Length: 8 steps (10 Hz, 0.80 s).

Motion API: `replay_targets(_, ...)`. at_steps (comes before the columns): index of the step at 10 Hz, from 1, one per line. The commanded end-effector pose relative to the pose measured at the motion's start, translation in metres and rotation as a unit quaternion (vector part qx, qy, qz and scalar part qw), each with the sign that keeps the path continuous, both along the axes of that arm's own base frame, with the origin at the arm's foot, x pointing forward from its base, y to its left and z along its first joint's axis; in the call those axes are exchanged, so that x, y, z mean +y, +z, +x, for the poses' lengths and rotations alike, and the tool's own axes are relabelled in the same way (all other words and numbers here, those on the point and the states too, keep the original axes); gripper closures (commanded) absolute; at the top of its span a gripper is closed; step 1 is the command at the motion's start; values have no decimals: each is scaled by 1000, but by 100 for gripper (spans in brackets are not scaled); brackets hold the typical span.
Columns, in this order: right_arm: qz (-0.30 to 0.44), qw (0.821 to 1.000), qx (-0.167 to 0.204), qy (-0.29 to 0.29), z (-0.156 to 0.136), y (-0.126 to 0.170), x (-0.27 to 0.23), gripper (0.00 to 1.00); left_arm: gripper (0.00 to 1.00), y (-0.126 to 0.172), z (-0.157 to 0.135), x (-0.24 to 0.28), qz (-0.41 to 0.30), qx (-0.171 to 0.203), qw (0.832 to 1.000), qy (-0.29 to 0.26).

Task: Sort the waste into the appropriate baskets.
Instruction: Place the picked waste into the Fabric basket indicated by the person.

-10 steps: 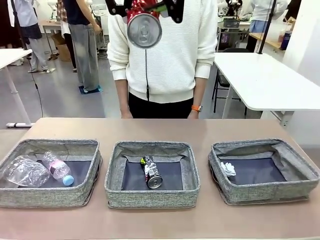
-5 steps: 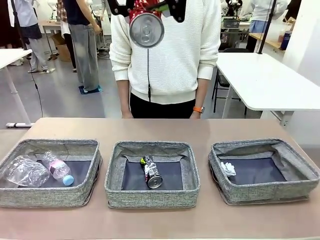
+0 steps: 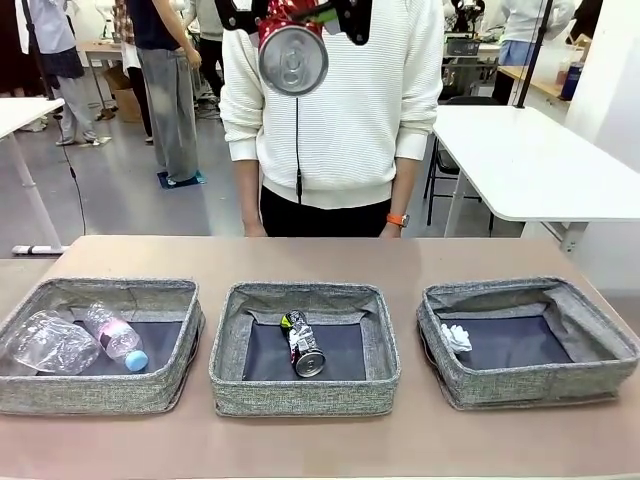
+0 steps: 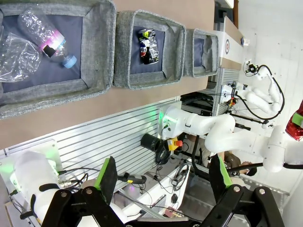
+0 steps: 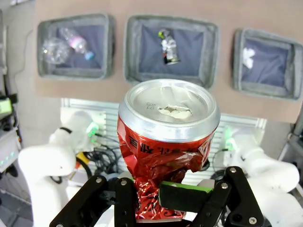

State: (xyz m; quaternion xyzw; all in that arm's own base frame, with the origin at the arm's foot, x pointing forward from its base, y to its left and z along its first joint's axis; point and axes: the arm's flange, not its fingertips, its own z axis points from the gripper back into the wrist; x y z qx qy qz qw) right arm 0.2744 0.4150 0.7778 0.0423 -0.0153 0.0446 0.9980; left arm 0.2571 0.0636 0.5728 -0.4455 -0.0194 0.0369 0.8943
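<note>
the right gripper (image 3: 292, 12), high at twelve o'clock in the front view, is clamped on the dented red can (image 3: 291, 55), its silver top facing the camera before a person's white sweater (image 3: 370, 110). in the right wrist view the can (image 5: 166, 142) stands straight up from the gripper (image 5: 165, 198), crushed at the waist between the green pads. on the bench (image 3: 400, 255) below sit three grey baskets in a row: the left basket (image 3: 100, 390) holds a crushed bottle (image 3: 45, 343) and a blue-capped bottle (image 3: 115, 336), the middle basket (image 3: 300, 395) a black-silver can (image 3: 303, 345), the right basket (image 3: 530, 385) a paper wad (image 3: 456, 337) at nine o'clock. the left gripper (image 4: 163, 172) hangs off the bench's near edge, fingers wide apart and empty.
</note>
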Motion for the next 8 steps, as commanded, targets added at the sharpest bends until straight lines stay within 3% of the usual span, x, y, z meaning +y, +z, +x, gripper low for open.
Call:
replay_targets(1,5,1000,-1,0,-1,1,1,100,0,-1,-3,2,-3,-6,1000,-8)
replay_targets(8,5,1000,-1,0,-1,1,1,100,0,-1,-3,2,-3,-6,1000,-8)
